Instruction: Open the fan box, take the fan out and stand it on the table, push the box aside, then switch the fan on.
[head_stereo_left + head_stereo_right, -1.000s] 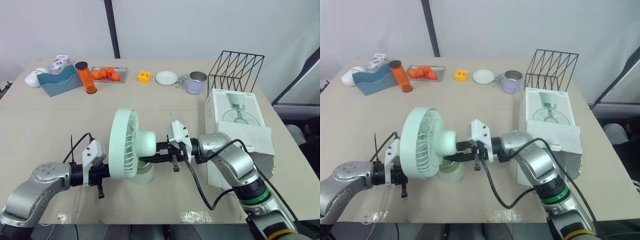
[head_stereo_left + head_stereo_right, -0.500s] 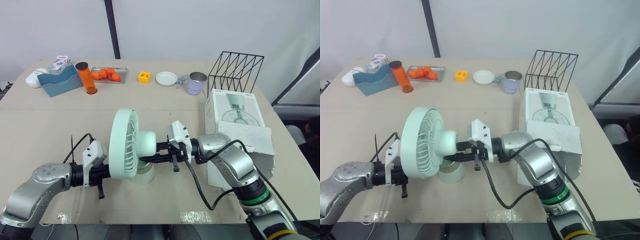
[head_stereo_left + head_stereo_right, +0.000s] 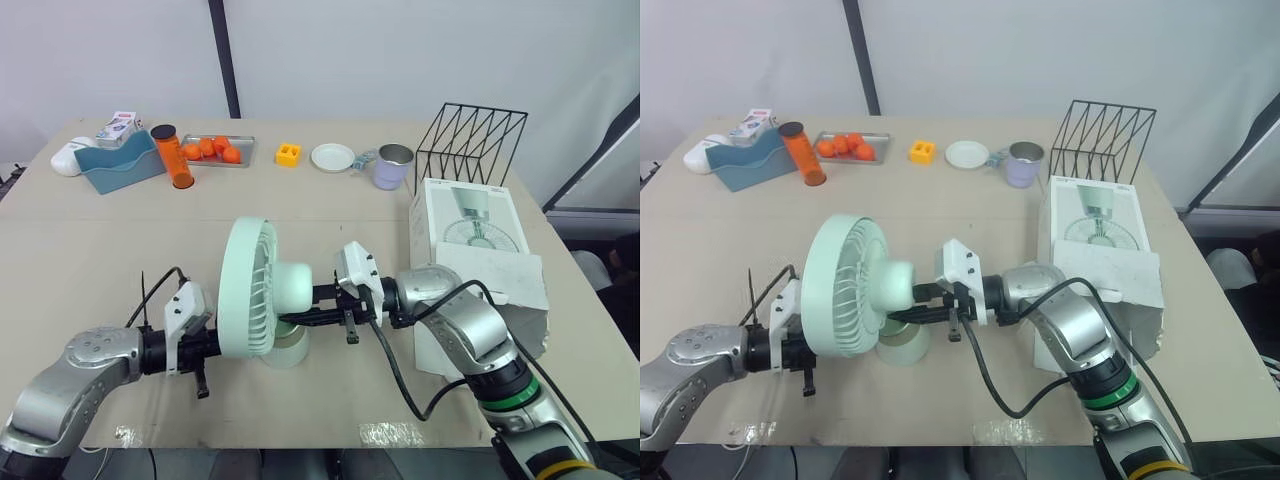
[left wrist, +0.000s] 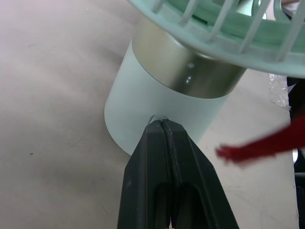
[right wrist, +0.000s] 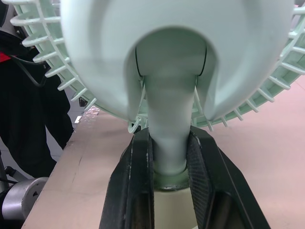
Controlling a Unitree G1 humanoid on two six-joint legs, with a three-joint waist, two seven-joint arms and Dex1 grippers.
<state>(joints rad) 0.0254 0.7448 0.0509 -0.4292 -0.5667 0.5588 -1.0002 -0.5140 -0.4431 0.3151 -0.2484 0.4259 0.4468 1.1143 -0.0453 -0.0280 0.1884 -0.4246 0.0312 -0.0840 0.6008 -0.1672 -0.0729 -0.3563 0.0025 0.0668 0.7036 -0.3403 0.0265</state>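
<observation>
across the wide tan table (image 3: 100, 260), the biggest task piece is the fan box (image 3: 475, 230), which sits near the robot's right-hand edge, well clear of the middle. its front flap hangs loose, and a black wire rack (image 3: 470, 140) stands just behind it. by its place, the box looks already opened, emptied and pushed aside.

next in size is the pale green fan (image 3: 255, 285), upright on its round base (image 4: 157, 114) at the near middle of the table, with the grille facing the robot's left. so the lifting out and standing up look done as well.

the right gripper (image 5: 170, 162) reaches in from the box side and pinches the fan's stem (image 5: 169, 129) between its two black fingers, low down, just above the base. that grip seems meant to steady the fan.

the left gripper (image 4: 164, 131) comes in from the opposite side with its fingers pressed tight together and nothing between them. the joined tip touches the front wall of the base, low under the grille. this reads as a poke at the switch, as a small round button can be made out there.

what is left, by my reckoning, is only the switching on. i cannot tell whether the blades are turning.
</observation>
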